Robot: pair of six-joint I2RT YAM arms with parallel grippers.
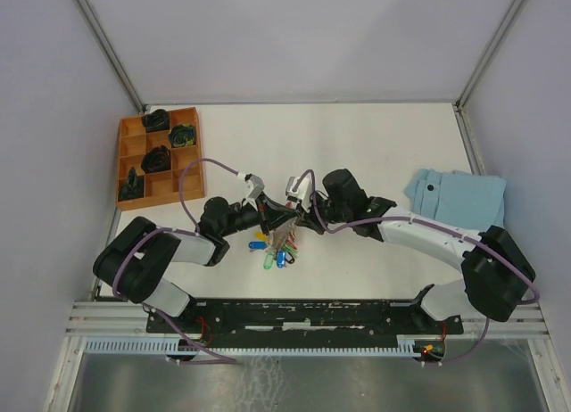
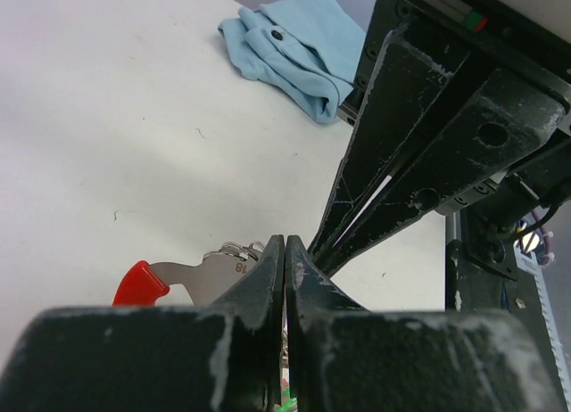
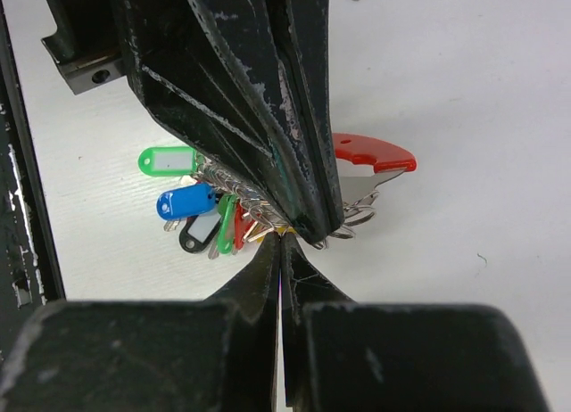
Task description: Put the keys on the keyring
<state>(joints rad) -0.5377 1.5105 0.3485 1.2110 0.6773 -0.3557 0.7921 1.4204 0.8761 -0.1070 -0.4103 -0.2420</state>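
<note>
Keys [image 1: 275,250] hang bunched above the bench [image 1: 357,144] approx. mid-way between L and R edges, nearer the near edge than the far one. The bunch's long axis runs far-to-near. Its top sits under the two meeting grippers, and the plastic tags fan out twd the near edge – blue, green and yellow show from above.

In the R wrist view the tags spread to one side of the keyring [image 3: 357,202]. Its curved red-tipped piece [image 3: 375,152] sticks out the opposite side, so the cluster lies crosswise to both grippers.

L gripper [image 2: 285,251]: jaws pressed tight together, tips right at the metal rings. Can't tell what, if anything, is pinched between them.

R gripper [image 3: 281,251]: jaws likewise closed flat against each other, tips meeting the L tips just over the rings. Whether it grips anything can't be told either.

Orange divided tray [image 1: 183,178] sits at the far-L corner. Four dark items [image 1: 157,158] are in it, each in its own compartment – the other compartments show bare orange floor.

Light-blue cloth [image 1: 459,198] lies crumpled by the R edge, well apart from the keys.
</note>
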